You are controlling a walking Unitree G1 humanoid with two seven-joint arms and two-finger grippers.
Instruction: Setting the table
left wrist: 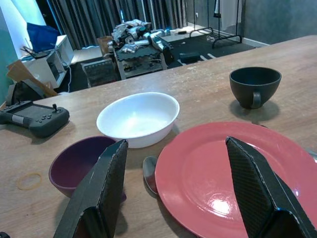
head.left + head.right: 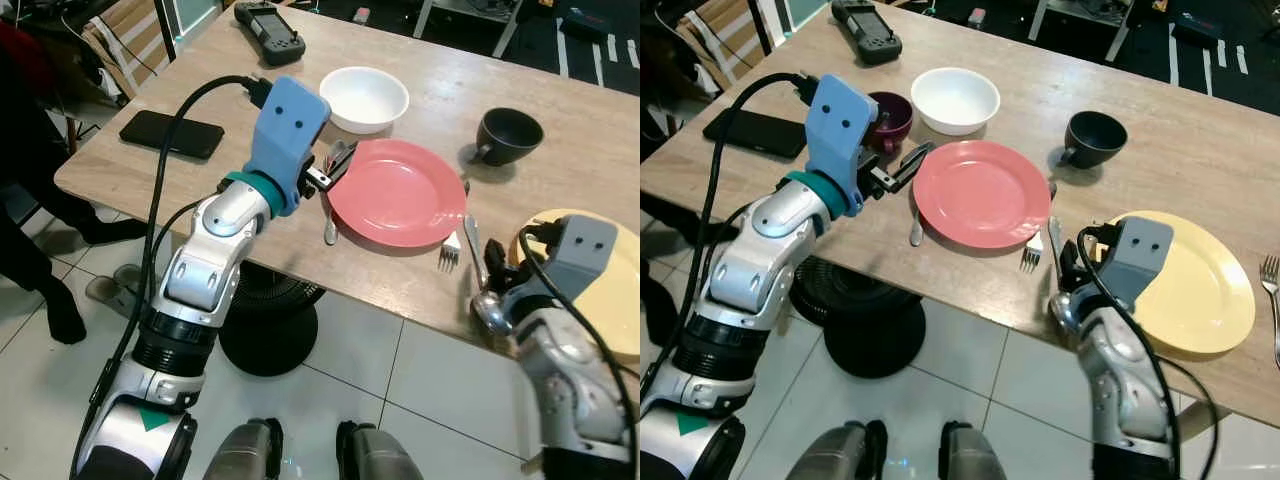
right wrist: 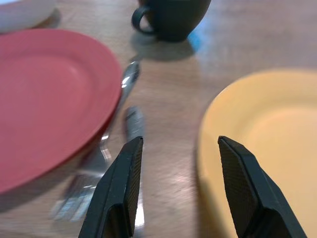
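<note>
On the wooden tabletop (image 2: 1200, 140) a red plate (image 2: 980, 192) sits near the front edge, with a spoon (image 2: 916, 222) just beside its left rim and a fork (image 2: 1033, 250) beside its right rim. Left claw (image 2: 902, 168) hovers at the plate's left edge, fingers spread wide and holding nothing — a purple cup (image 1: 81, 161) and white bowl (image 1: 138, 118) lie beyond it. Right claw (image 3: 176, 188) hangs released over the gap between the red plate and a yellow plate (image 2: 1195, 285), above a second spoon (image 2: 478, 280). A dark cup (image 2: 1095, 138), a phone (image 2: 755, 132) and a black controller (image 2: 866, 30) rest farther off; no readable writing shows anywhere.
</note>
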